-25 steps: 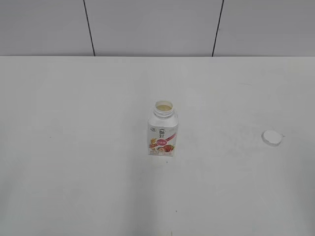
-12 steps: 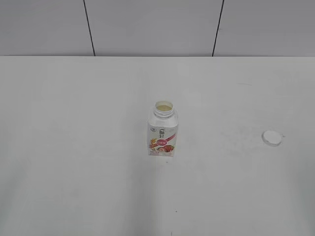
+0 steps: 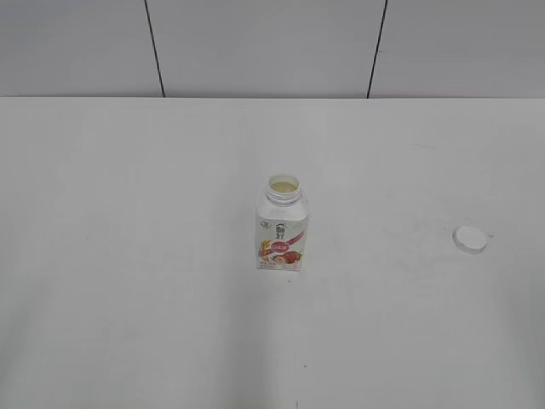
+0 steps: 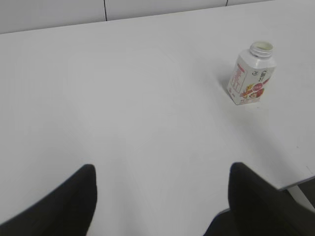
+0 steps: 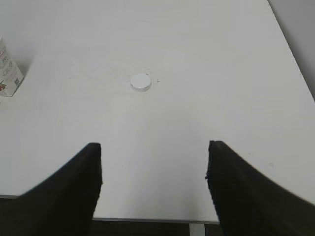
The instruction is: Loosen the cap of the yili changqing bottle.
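Task progress: the cap [image 3: 470,239] is found fully off the bottle [image 3: 281,226] and is laid flat on the table [image 3: 128,213]; the loosening is judged complete, indeed exceeded, since the neck is seen open.
Bottle position: the bottle is stood upright near the middle of the table, label toward the near side, with pale contents visible in the open mouth.
Cap position: the cap is placed well apart from the bottle, toward the right side of the table; no contact with anything else is seen.
Left gripper [image 4: 162,196]: both dark fingers are seen spread wide at the near edge of the left wrist view, nothing is held between them, and the bottle [image 4: 251,73] is seen far off to the right.
Right gripper [image 5: 153,189]: the fingers are likewise spread and empty, held back over the near table edge, with the cap [image 5: 141,82] lying beyond them on the far side.
Remaining work: none is judged outstanding for the stated task; both arms appear withdrawn from the exterior view.
Hidden or cut off: neither arm is shown in the exterior view; only the finger ends are shown in the wrist views; the bottle is cropped at the left edge of the right wrist view.
Hard to make out: the label print is too small to be read; the fill level cannot be judged; which side of the cap is turned up cannot be determined.
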Available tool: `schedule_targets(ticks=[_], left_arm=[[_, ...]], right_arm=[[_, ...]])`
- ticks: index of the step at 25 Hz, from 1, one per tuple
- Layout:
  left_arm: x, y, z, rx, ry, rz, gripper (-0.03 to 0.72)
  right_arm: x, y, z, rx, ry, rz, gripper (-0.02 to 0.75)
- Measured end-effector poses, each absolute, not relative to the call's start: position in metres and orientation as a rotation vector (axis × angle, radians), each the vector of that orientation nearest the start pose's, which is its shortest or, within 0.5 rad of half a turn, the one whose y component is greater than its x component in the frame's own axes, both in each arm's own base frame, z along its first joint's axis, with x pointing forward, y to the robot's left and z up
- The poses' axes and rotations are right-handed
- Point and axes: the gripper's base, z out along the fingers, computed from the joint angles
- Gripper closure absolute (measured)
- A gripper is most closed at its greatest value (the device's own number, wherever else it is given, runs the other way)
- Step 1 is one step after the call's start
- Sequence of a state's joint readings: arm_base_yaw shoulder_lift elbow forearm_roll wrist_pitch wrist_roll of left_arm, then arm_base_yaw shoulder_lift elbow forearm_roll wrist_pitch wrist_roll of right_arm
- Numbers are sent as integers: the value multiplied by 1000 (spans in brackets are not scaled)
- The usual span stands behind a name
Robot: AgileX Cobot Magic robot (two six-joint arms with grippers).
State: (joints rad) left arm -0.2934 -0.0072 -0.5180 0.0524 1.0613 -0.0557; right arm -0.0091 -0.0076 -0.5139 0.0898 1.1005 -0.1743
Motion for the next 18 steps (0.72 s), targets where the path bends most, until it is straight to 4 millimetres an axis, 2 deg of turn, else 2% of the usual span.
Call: schedule_targets(ticks=[7, 18], left_arm=[[-8, 3, 282, 81, 2018, -87, 179], [-8, 2, 282, 18, 2019, -65, 179]], right_arm=[[-9, 7, 278, -178, 2052, -7, 209], [-9, 7, 278, -178, 2051, -8, 209]])
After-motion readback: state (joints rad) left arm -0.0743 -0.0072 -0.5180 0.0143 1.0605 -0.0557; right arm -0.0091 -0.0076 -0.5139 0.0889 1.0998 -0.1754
